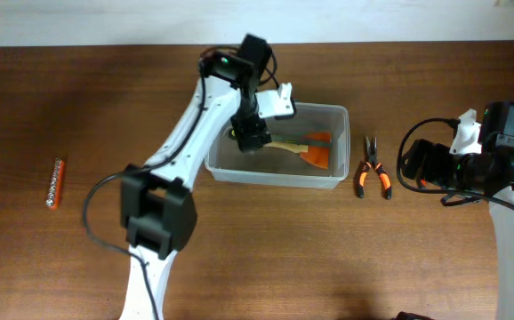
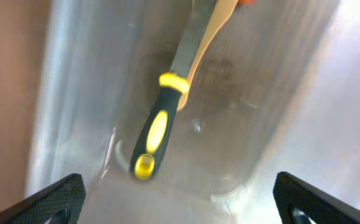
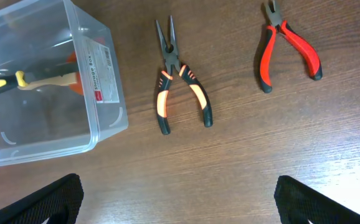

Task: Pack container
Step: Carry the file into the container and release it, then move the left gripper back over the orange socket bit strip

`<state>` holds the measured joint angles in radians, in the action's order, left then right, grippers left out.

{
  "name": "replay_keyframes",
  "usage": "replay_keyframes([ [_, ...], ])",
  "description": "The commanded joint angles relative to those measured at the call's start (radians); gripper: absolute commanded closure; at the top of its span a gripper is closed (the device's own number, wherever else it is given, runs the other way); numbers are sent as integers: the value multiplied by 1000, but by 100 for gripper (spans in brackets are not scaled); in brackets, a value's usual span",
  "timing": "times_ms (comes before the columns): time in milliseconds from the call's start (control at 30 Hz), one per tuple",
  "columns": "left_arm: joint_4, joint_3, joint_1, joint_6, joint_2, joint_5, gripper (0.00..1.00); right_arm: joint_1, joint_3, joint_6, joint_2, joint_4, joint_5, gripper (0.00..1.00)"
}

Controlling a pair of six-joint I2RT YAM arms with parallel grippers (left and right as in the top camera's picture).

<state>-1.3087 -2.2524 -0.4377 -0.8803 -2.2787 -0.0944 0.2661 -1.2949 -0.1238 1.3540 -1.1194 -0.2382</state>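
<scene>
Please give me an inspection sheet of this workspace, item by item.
Surface: brown wooden table, no spills seen.
Job's things: clear container holds a yellow-black handled tool and a wooden-handled tool; orange-black pliers and red pliers lie outside it.
Clutter: small slim item far left, unidentifiable.
Grippers: left gripper open above the container, empty; right gripper open over bare table.
Cables: black cables loop beside both arms.
Surroundings: pale strip beyond the far edge.

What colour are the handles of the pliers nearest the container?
The pliers have black-and-orange handles, clearest in the right wrist view.
</scene>
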Motion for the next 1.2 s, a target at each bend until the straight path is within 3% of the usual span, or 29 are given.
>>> replay_keyframes([
  [0, -48, -70, 11, 58, 163, -15, 1, 4, -16, 3, 3, -2, -13, 1],
  [167, -143, -71, 66, 57, 304, -14, 1, 4, -16, 3, 3, -4, -13, 1],
  [300, -200, -71, 192, 92, 352, -11, 1, 4, -16, 3, 3, -4, -13, 1],
  [500, -203, -43, 512, 513, 315, 27, 3, 4, -16, 3, 3, -4, -13, 1],
  [567, -222, -19, 610, 582, 285, 31, 6, 4, -16, 3, 3, -3, -13, 1],
  [667, -230, 21, 742, 587, 229, 31, 6, 4, -16, 3, 3, -3, -13, 1],
  [900, -215, 46, 943, 459, 43, 9, 5, 4, -16, 3, 3, -3, -13, 1],
  [1033, -260, 46, 993, 377, -66, 5, 21, 4, -16, 3, 4, 1, -13, 1],
  [1167, -229, 46, 1020, 366, -135, 5, 21, 4, -16, 3, 5, 0, -13, 1],
])
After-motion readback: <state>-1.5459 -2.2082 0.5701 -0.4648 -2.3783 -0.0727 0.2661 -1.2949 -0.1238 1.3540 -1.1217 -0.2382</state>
